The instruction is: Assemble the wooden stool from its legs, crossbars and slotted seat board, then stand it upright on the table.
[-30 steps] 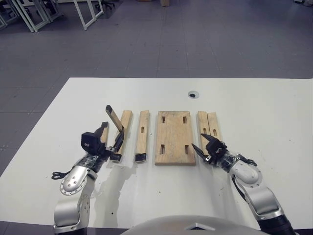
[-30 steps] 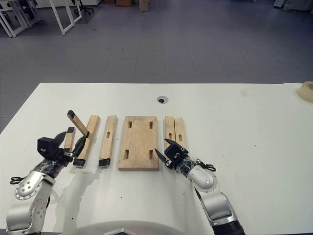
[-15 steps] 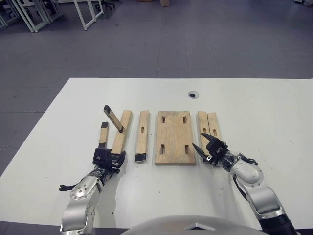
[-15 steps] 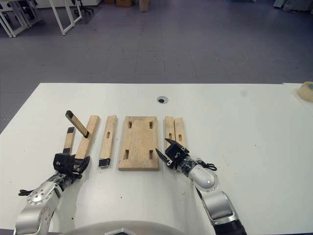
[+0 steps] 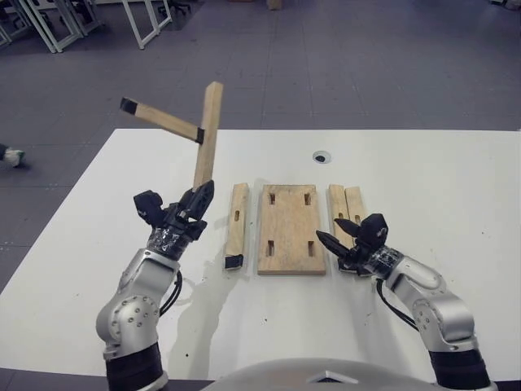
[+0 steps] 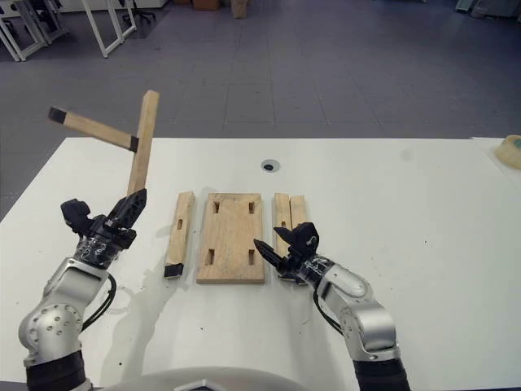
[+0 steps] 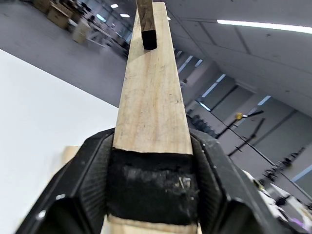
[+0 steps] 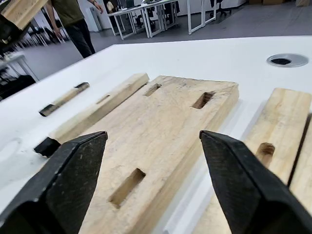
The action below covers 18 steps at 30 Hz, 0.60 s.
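Note:
My left gripper (image 5: pixel 198 200) is shut on the black-tipped end of a wooden leg (image 5: pixel 207 134), which it holds at a slant above the table's left side. A crossbar (image 5: pixel 161 120) sticks out sideways from the leg's slot near the top. The slotted seat board (image 5: pixel 291 228) lies flat at mid-table, with another leg (image 5: pixel 237 221) to its left and two legs (image 5: pixel 345 205) side by side to its right. My right gripper (image 5: pixel 336 235) hovers open over the board's near right corner. A short crossbar (image 8: pixel 63 97) lies on the table to the left of the single leg.
A round cable hole (image 5: pixel 322 156) sits in the white table (image 5: pixel 440 187) behind the board. A pale round object (image 6: pixel 513 151) rests at the far right edge. The table's right half and near strip are bare.
My left gripper closed on the leg with the crossbar in it and swung it up from lying flat to a slant. The right gripper rose a little, still open.

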Each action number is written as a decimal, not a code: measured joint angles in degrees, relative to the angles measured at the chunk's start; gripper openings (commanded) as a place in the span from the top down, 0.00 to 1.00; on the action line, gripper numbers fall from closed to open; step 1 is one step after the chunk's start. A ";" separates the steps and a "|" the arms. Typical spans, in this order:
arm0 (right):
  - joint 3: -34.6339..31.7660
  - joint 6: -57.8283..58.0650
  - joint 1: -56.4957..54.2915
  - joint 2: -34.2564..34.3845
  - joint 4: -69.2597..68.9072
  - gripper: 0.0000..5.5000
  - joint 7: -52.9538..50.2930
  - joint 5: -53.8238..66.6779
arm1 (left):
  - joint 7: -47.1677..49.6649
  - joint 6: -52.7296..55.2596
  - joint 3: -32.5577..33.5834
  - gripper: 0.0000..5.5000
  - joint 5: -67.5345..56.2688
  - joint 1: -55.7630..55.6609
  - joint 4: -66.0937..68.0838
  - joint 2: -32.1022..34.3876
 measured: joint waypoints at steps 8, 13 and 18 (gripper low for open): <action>-9.74 20.82 -6.67 -0.64 1.75 0.08 3.63 34.13 | -14.79 14.70 -5.70 0.62 -12.28 -1.52 -2.35 15.72; -8.82 23.62 -10.21 -1.30 6.06 0.08 8.61 38.82 | -20.99 15.37 -8.73 0.62 -12.19 0.51 -2.36 17.24; -6.78 25.02 -16.55 0.40 9.47 0.08 11.99 42.10 | -23.42 15.92 -9.51 0.62 -13.19 2.05 -2.93 18.75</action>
